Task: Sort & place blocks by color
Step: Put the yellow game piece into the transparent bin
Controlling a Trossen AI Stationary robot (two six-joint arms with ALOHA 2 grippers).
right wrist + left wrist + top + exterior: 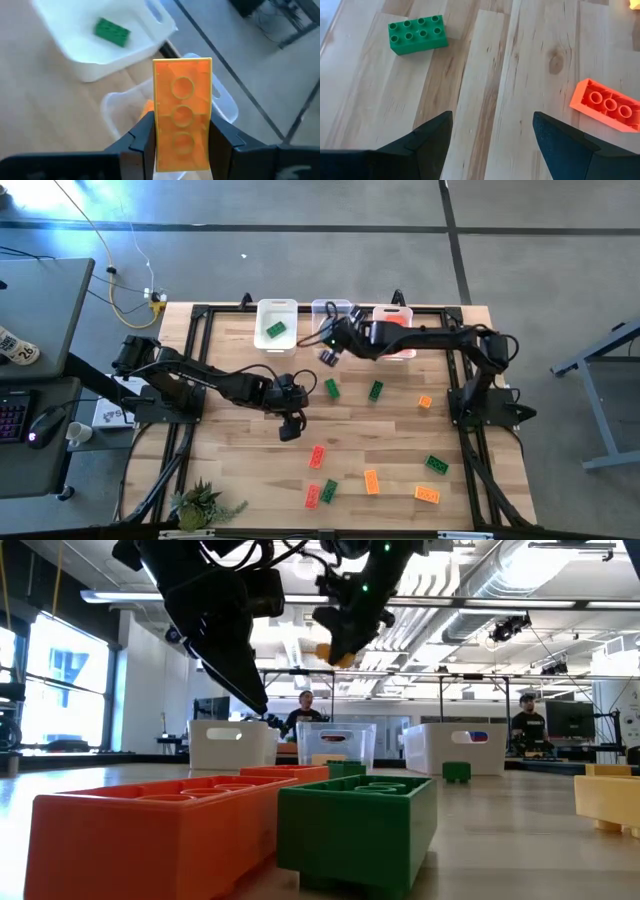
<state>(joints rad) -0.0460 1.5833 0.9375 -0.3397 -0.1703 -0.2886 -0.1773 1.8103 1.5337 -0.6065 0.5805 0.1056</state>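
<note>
sorting partly done. the right gripper [182, 142], above the middle bin [322, 308] at the table's [250, 480] far edge, is clamped on a glossy orange block [182, 112]. the left gripper [492, 145] hangs spread and empty mid-table. one green block [276, 330] lies in the far-left bin [276, 306]; about ten studded plastic blocks remain loose on the pale plank top.

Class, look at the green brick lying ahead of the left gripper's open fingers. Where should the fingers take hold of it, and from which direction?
Probably from straight above, closing on its two long side walls. The green brick lies flat on the table, studs up, with bare wood all round, so those smooth parallel sides are free and narrow enough. The left gripper is open; its fingers would need turning to line up with the brick.
</note>
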